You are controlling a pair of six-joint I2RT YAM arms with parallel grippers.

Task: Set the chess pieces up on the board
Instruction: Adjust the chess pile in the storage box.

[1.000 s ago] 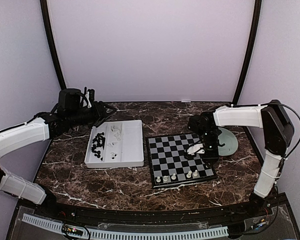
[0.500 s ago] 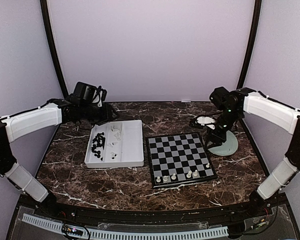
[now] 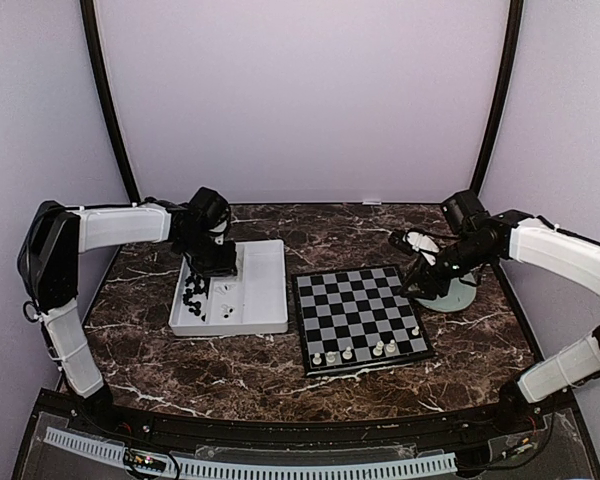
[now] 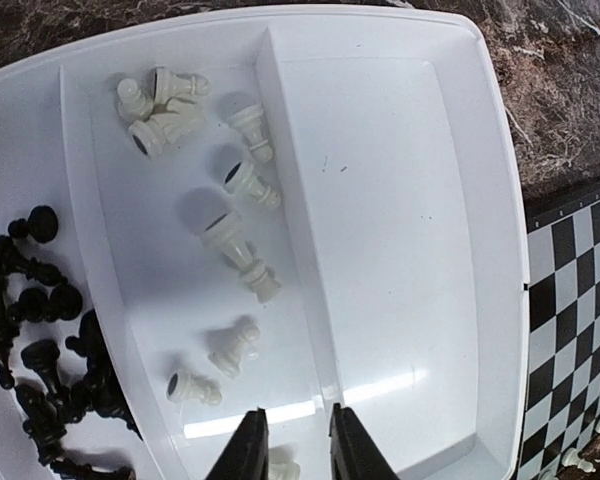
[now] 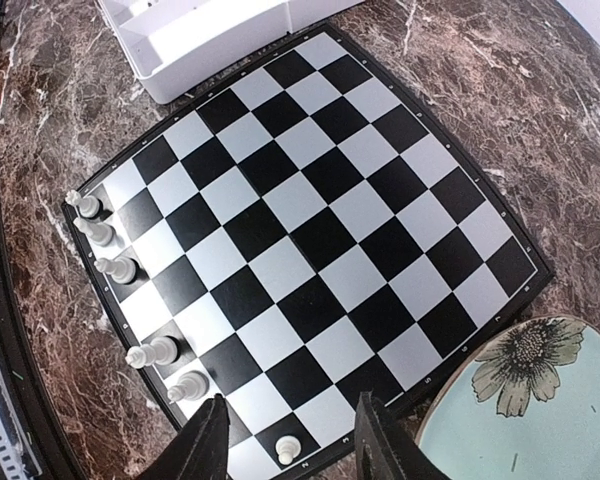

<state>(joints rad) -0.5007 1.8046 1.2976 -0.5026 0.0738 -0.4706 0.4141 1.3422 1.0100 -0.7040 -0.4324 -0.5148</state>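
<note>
Chess pieces (image 4: 235,235) are what the left gripper (image 4: 293,425) hangs over. Its two fingers stand close together with a thin gap, and one white piece (image 4: 280,466) shows between them at the bottom edge of the wrist view. Whether it is pinched, I cannot tell. Around it, white figures lie toppled in the middle compartment of the white tray (image 4: 390,200), and the black pieces (image 4: 45,370) are heaped in the compartment on the tray's left.

Over on the other side, the right gripper (image 5: 290,415) is spread wide with nothing between its fingers. It hovers above the right-hand edge of the board (image 5: 310,230), near the pale green flowered plate (image 5: 540,400). On the board a row of white pieces (image 5: 120,268) stands upright along the near edge, the side toward the arms. The board lies just beside the tray, both on the dark marble table (image 3: 230,370).
</note>
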